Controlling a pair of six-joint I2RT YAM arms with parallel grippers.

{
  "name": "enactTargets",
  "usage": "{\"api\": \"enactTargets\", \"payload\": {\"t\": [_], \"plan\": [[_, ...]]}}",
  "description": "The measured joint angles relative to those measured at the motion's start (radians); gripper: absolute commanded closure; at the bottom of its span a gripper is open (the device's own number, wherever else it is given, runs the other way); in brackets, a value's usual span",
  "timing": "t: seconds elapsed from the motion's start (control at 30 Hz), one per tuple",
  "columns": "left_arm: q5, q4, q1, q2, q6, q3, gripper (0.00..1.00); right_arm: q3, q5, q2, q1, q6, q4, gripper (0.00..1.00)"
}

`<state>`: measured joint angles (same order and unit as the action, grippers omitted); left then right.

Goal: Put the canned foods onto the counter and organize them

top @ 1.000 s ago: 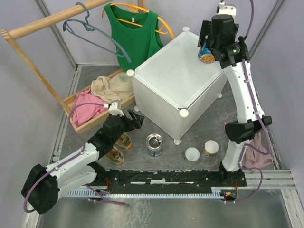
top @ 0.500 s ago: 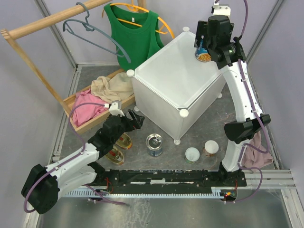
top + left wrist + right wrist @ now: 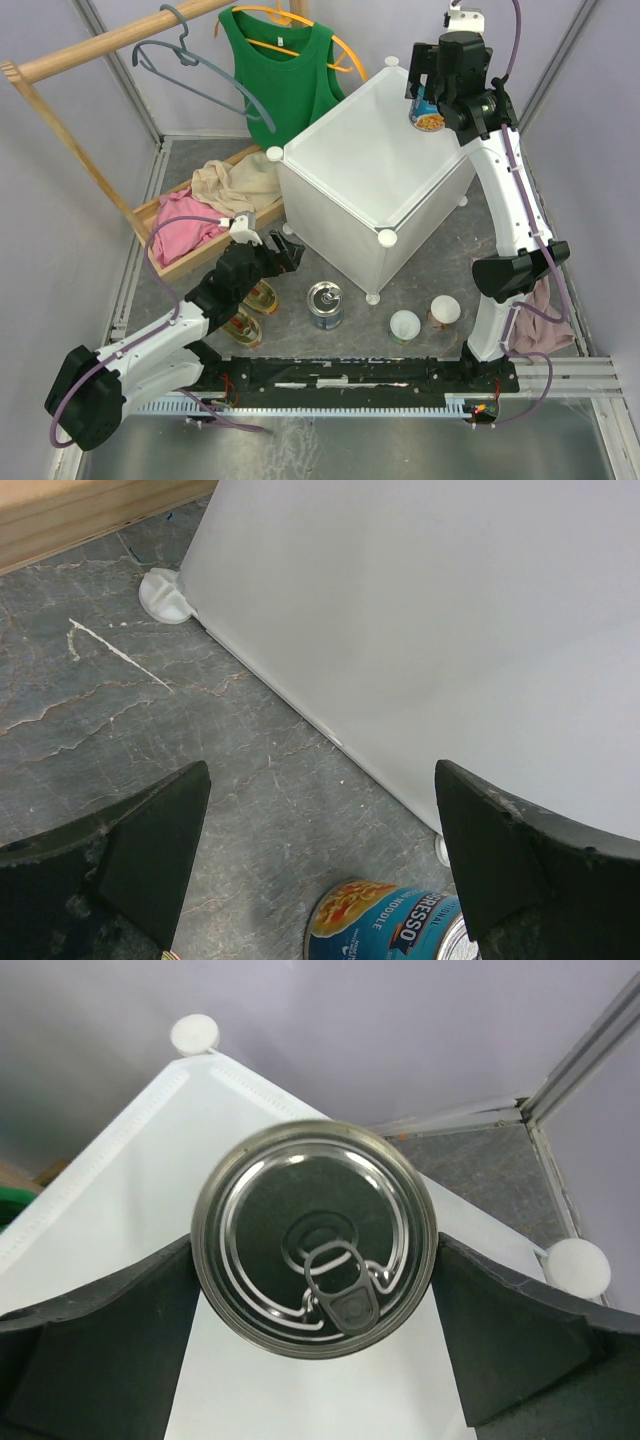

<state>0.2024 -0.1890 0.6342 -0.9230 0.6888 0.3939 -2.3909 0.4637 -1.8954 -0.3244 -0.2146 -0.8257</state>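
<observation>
Open jaws of your right gripper surround a tall blue-labelled can over the counter's far right edge, while your left gripper hangs low just beside the counter's near wall, jaws spread, near a second blue-labelled can.

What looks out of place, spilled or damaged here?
Nothing looks spilled or damaged. The second blue-labelled can and two white-lidded cans stand upright on the floor. One oddity: a pink cloth lies bunched by the right arm's base, far from the tray of clothes.
</observation>
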Motion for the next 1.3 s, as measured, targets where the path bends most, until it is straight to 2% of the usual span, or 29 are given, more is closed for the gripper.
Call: {"api": "enactTargets", "payload": {"t": [1.03,1.23,1.3], "plan": [[-0.002,0.028,0.000,0.010,0.002,0.000,0.01,0.059,-0.018,0.073,0.000,0.002,0.093,0.01],[0.002,0.030,0.000,0.009,0.002,0.000,0.01,0.170,-0.013,0.151,0.000,0.005,0.124,0.01],[0.002,0.031,0.000,0.009,0.002,0.000,0.01,0.223,-0.010,0.193,0.000,0.005,0.138,0.06]]}}
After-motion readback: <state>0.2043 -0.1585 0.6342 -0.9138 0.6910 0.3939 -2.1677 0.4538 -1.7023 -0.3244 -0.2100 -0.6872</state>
